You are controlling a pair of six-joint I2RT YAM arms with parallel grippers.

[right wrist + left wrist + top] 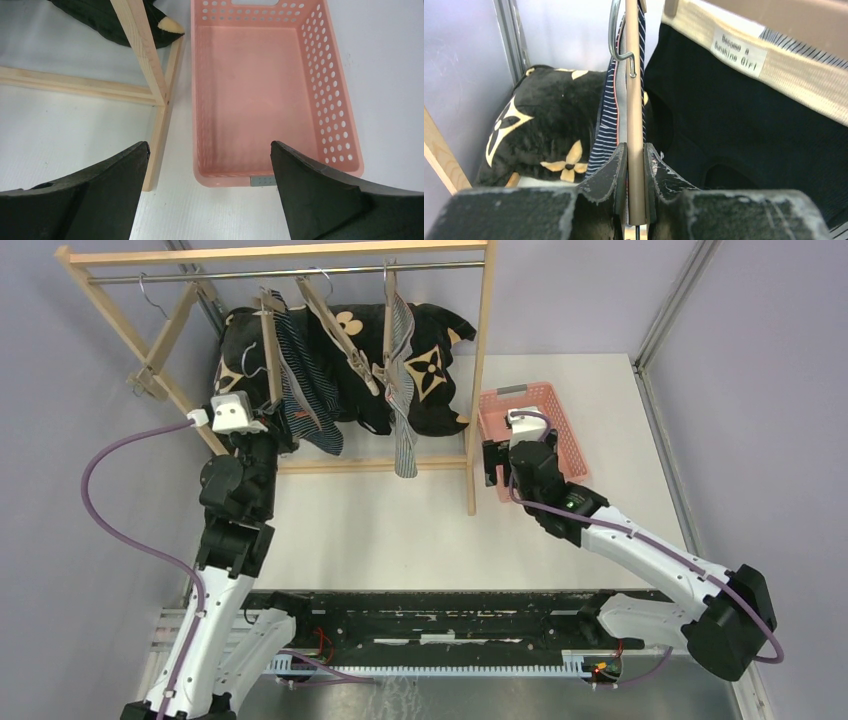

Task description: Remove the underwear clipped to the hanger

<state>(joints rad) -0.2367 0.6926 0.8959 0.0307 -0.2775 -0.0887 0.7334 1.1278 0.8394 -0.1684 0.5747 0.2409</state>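
Wooden rack (482, 360) with a metal rod (300, 273) stands on the white worktop (380, 530). Three cloth pieces hang from clip hangers, two of them on the rod. Left wrist view: left end effector (635, 155), with worn and scuffed black pads, is clenched on a smooth tan hanger bar (634, 100) that runs straight up between them. Navy striped piece (606, 120), soft with thin white stripes, hangs close against the bar's left side, just above the left pad. Black piece (734, 135), matte, with a cream woven waistband and a sewn label, hangs just right of the pads. A plush black cushion (544, 125) with tan flower marks lies beyond, to the left. The top view gives the grey-white striped piece (403, 420) in full, limp on the rightmost hanger, well apart from both arms. The right wrist view shows inside the pink perforated plastic basket (330, 100) beside the rack's leg. Right end effector (209, 145) is released, fingers spread wide above the basket's near edge.
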